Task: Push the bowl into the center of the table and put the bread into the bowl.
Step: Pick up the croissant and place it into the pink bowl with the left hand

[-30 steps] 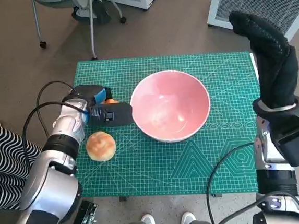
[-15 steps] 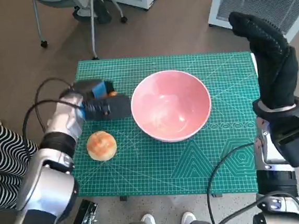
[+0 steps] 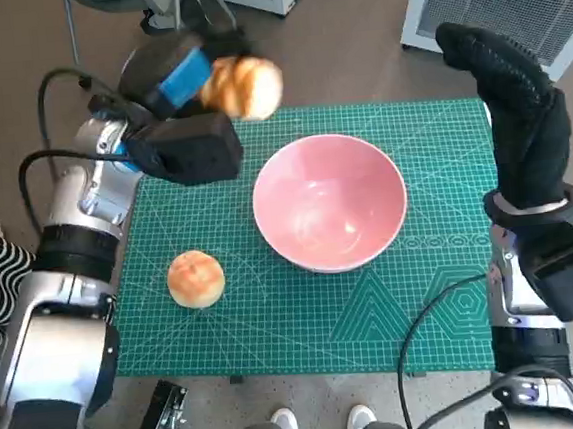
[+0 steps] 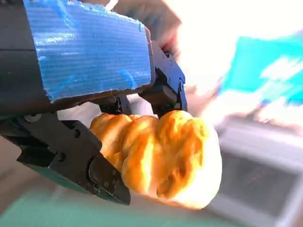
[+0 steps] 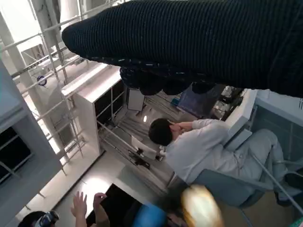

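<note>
Nearest to me, a pair of feet in pale shoes (image 3: pixel 318 428) is showing at the near edge of the green cutting mat (image 3: pixel 326 316), and a striped sleeve or leg (image 3: pixel 2 290) is sitting off to my left.

On the mat's near left I am seeing a second bread roll (image 3: pixel 195 279) lying by itself, well apart from the pink bowl (image 3: pixel 330 203). The bowl is sitting upright roughly mid-mat with nothing in it.

My right hand (image 3: pixel 519 114) is standing raised above the mat's right edge, glove pointing away from me; it is holding nothing, though I cannot tell from these views whether its fingers are spread or curled.

Further out, my left hand (image 3: pixel 178 103) is lifted above the far left corner of the mat and is gripping the bread (image 3: pixel 242 87). The left wrist view is showing the bread (image 4: pixel 161 158) clamped between the black fingers (image 4: pixel 165 87) and the thumb piece. It is hanging clear of the mat, just beyond the bowl's far left rim.

In the right wrist view a seated person (image 5: pixel 208 149) is leaning on a hand.
</note>
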Robot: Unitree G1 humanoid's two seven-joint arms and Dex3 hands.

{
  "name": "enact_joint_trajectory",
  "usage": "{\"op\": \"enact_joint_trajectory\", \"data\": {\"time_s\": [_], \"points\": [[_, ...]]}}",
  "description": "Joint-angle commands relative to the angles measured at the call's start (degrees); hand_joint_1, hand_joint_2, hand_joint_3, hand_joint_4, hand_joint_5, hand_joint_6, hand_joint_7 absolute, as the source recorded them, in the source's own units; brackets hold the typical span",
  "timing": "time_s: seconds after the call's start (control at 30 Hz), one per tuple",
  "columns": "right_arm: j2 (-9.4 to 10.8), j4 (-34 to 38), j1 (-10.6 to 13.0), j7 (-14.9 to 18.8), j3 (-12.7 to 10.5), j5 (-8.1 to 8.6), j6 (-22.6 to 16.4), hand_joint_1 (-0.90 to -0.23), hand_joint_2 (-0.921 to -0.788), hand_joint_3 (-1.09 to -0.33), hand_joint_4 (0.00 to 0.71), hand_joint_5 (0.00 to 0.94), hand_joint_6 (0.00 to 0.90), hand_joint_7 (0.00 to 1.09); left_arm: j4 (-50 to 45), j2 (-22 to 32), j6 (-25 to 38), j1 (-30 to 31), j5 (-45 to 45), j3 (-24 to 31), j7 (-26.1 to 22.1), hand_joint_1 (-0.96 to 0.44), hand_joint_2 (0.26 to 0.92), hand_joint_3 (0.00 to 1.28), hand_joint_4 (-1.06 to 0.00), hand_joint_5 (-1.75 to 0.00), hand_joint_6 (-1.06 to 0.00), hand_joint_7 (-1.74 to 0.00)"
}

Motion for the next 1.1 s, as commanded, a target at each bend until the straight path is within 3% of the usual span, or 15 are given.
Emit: {"op": "enact_joint_trajectory", "data": {"time_s": [0.03, 0.17, 0.47, 0.73, 1.1], "points": [[0.12, 0.37, 1.43, 0.70, -0.07, 0.97, 0.39, -0.754, -0.921, -0.709, 0.200, 0.000, 0.009, 0.56, -8.65, -0.61, 1.60, 4.84, -0.13, -0.55, -3.68, 0.00, 0.898, 0.01, -0.83, -1.00, -0.71, -1.09], [0.24, 0.48, 1.57, 0.68, -0.07, 0.95, 0.14, -0.751, -0.921, -0.710, 0.199, 0.000, 0.009, 0.56, -11.02, -2.02, 2.13, 6.32, -0.27, -1.03, -5.77, 0.00, 0.896, 0.01, -0.84, -0.99, -0.72, -1.09], [0.45, 1.03, 1.84, 0.55, -0.05, 0.83, -0.41, -0.744, -0.921, -0.710, 0.200, 0.000, 0.010, 0.56, -5.40, -7.29, -1.20, 6.56, 2.34, -5.21, -5.33, 0.00, 0.896, 0.01, -0.84, -1.00, -0.72, -1.07], [0.53, 0.71, 2.32, 0.18, -0.06, 0.39, -0.65, -0.744, -0.921, -0.710, 0.199, 0.000, 0.009, 0.56, 2.67, -11.35, -2.42, 5.26, 6.67, -9.85, -3.28, 0.00, 0.919, 0.05, -0.75, -1.15, -0.62, -1.12], [0.54, -0.09, 3.41, -0.02, -0.25, 0.45, -0.39, -0.741, -0.921, -0.709, 0.200, 0.000, 0.012, 0.56, 9.26, -13.65, -3.49, 4.47, 7.68, -12.19, -4.92, 0.00, 0.920, 0.08, -0.71, -1.17, -0.58, -1.19]]}}
